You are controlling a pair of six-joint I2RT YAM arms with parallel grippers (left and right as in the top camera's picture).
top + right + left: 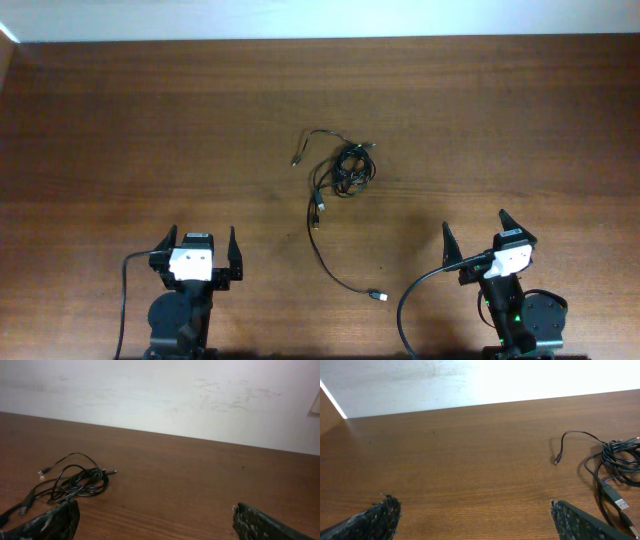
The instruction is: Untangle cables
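Observation:
The cables point(345, 170) lie as a tangled knot of thin black cords in the middle of the wooden table. One loose end with a plug point(377, 296) trails toward the front; another plug point(296, 159) points left. The tangle shows at the right edge of the left wrist view point(615, 457) and at the left of the right wrist view point(75, 482). My left gripper point(198, 245) is open and empty at the front left, well short of the cables. My right gripper point(474, 228) is open and empty at the front right.
The brown wooden table point(150, 120) ends at a white wall point(160, 395) at the back. Thicker black arm cables point(405, 310) curve beside the right arm base and beside the left base point(123, 290).

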